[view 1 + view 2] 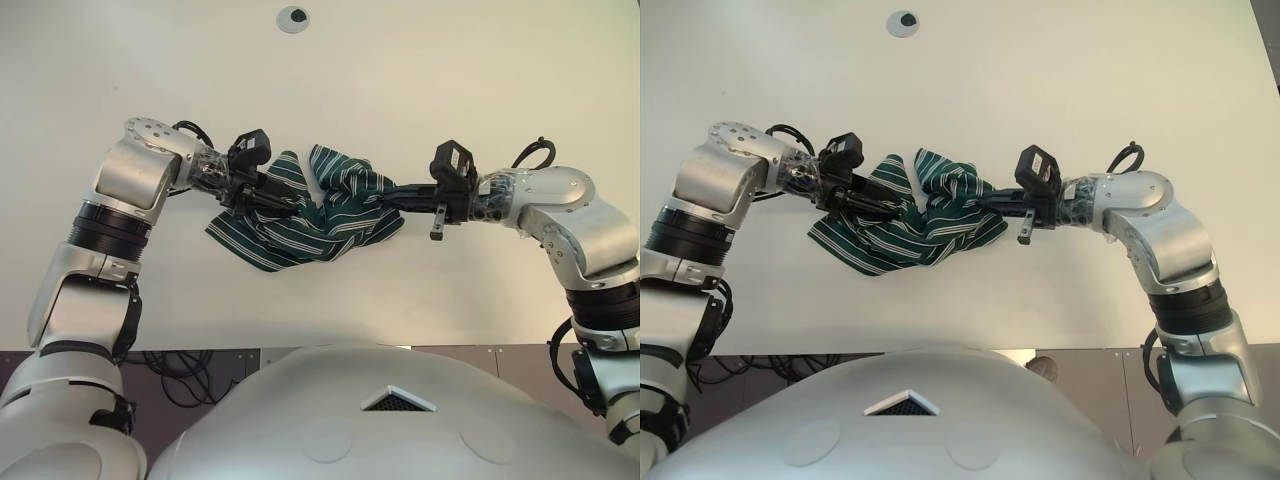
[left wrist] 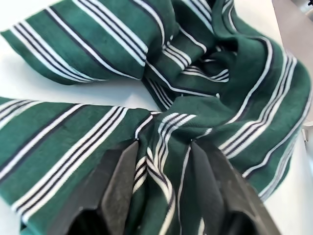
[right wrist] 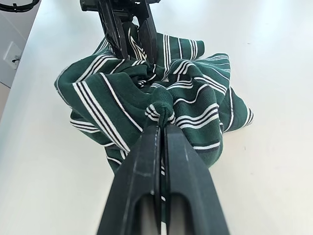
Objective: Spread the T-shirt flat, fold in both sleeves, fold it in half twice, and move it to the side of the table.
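Observation:
The T-shirt (image 1: 315, 215), dark green with white and navy stripes, lies crumpled in a heap at the middle of the white table (image 1: 420, 80). My left gripper (image 1: 285, 200) comes in from the left and is part open around a fold of the T-shirt (image 2: 161, 161); its dark fingers (image 2: 117, 186) have the cloth between them. From the right, my right gripper (image 1: 385, 200) is shut on a bunched fold of the T-shirt (image 3: 161, 110), its fingers (image 3: 146, 161) pressed together. The two grippers face each other across the heap, a short way apart.
A small round grey disc (image 1: 293, 19) sits in the table's surface at the far side. The table's near edge (image 1: 300, 346) runs just below the arms, with dark floor and cables (image 1: 190, 375) beyond it.

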